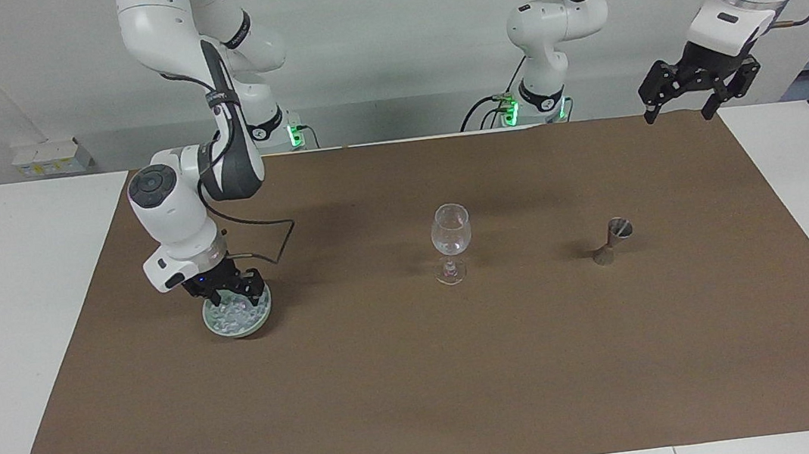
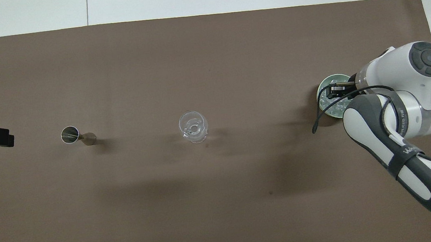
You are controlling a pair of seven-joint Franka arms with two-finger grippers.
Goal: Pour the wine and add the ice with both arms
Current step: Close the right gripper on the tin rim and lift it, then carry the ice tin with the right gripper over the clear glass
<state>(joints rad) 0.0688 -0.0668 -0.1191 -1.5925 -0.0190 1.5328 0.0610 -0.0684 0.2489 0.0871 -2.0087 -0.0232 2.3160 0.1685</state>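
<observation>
Now | right hand (image 1: 228,294) down in ice (image 1: 234,312), grip unclear | left hand (image 1: 697,88) raised, released

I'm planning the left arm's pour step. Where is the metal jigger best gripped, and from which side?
Grip the metal jigger at its narrow waist, where the two cones meet, coming in level from the left arm's end of the table. It stands upright with its open cup on top, so a side grip should keep it level. The left gripper waits open, raised over that end.
</observation>
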